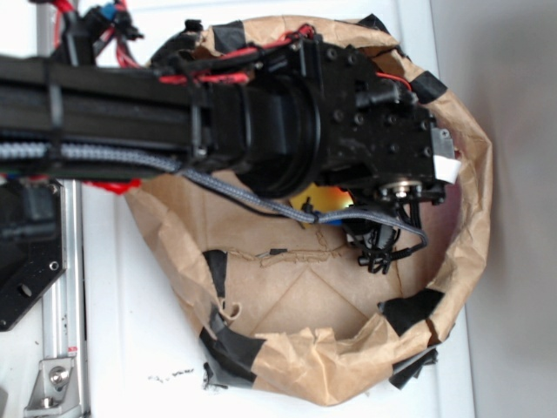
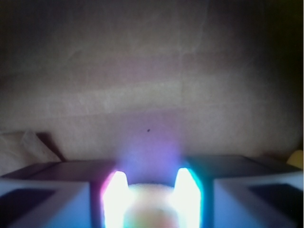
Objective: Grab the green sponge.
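- While the black robot arm (image 1: 261, 122) was stretched across the top of the picture, its end was held down inside a big brown paper bag (image 1: 461, 252).
- A torn rim was seen on the bag, and it was patched with black tape (image 1: 228, 344) in many spots.
- The bag was set on a white table (image 1: 130, 313).
- A small bit of a yellow object (image 1: 306, 207) was seen under the arm, on the floor of the bag, near the middle.
- Most of the yellow object was hidden by the arm.
- A grey cable (image 1: 252, 202) was run along the arm and past the yellow object.
- From the wrist view, the gripper (image 2: 151, 190) was seen at the bottom, close to the brown paper.
- Two bright glowing fingers (image 2: 115, 199) were seen with a pale, blurry thing between them.
- It could not be told what that thing was, or whether the gripper was open or closed on it.
- A speck of yellow (image 2: 297, 159) was seen at the right edge of the wrist view.
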`<state>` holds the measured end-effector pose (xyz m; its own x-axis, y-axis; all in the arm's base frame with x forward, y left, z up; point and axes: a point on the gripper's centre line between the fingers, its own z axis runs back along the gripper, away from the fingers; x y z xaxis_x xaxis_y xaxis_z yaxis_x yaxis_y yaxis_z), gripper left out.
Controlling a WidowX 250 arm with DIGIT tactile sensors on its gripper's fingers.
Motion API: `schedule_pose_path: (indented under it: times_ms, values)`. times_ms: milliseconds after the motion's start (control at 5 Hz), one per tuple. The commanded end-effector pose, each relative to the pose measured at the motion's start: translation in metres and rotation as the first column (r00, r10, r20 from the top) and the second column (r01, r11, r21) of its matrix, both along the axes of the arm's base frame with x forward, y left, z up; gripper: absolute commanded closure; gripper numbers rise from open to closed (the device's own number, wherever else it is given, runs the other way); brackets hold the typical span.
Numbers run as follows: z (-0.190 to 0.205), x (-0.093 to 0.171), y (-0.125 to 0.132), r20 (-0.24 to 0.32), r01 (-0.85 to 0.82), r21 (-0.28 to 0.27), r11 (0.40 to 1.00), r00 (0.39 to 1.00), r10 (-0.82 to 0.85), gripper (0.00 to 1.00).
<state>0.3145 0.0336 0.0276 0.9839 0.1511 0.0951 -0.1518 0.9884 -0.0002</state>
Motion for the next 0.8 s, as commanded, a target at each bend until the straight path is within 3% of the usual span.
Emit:
schedule_pose_path:
  times_ms: [0,200,400,600]
  values:
    - [0.070,0.015,0.004,0.125,0.025,0.074,0.997,0.992,-0.034,1.00]
    - [0.120,-0.018,0.009,0.137,0.015,0.136,0.991,0.990,-0.033,1.00]
    - [0.151,-0.036,-0.001,0.107,0.001,0.156,0.988,0.994,-0.018,1.00]
    - [0.147,-0.038,-0.007,0.110,0.011,0.178,0.984,0.993,-0.031,1.00]
